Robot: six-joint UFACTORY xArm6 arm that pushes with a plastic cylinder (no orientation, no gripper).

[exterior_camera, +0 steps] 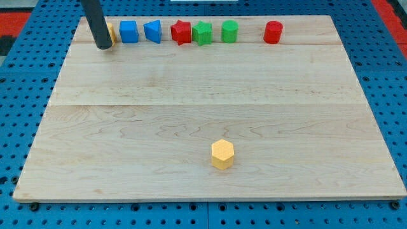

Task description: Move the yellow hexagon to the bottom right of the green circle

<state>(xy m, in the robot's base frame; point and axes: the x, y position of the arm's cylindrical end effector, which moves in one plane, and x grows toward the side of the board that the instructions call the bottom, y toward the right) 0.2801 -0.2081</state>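
The yellow hexagon (222, 154) sits alone on the wooden board, low and a little right of the middle. The green circle (229, 30) stands in the row of blocks along the view's top edge, far above the hexagon. My tip (103, 46) rests at the view's top left, at the left end of that row, far from both. It partly hides a yellow block (111, 32) just behind it.
The top row also holds a blue square (129, 31), a blue block (152, 31), a red star (181, 32), a green star (202, 33) and a red block (273, 31). The wooden board (210, 95) lies on a blue pegboard.
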